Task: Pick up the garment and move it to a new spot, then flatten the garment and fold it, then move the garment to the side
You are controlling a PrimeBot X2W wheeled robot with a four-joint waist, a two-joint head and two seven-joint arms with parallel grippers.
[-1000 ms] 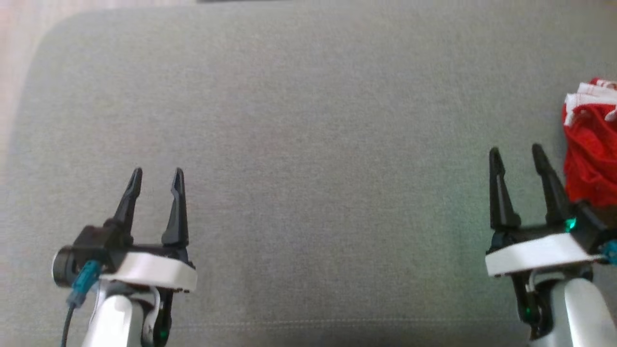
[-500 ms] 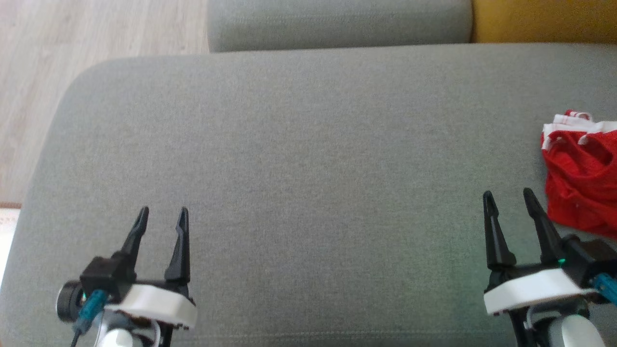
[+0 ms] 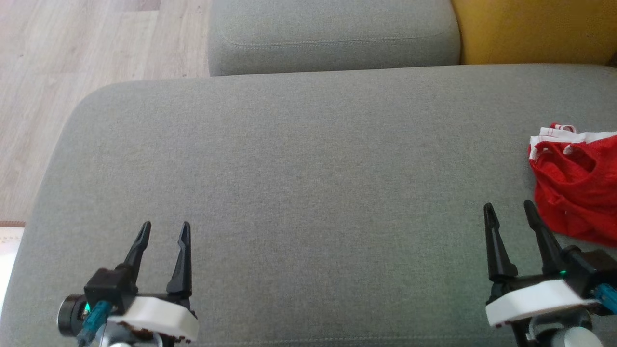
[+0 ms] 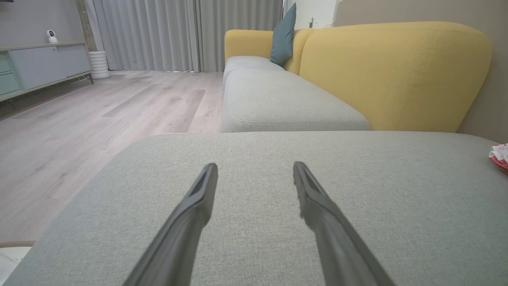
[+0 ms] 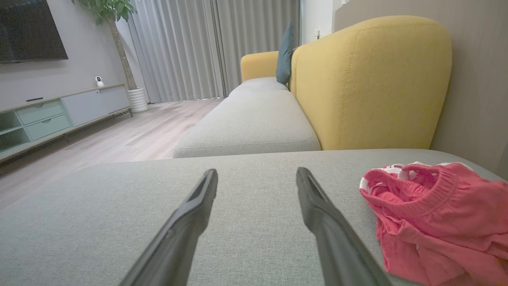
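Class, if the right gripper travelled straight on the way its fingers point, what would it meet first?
Probably nothing soon: the right gripper points over bare grey cushion; the red garment lies right of its line. Height is unclear, so it might graze the cushion.

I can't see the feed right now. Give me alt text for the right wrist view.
A crumpled red garment with white trim lies on the grey cushion, at the view's right, beside the right gripper, whose jaws stand open and empty. A yellow sofa back rises behind the cushion.
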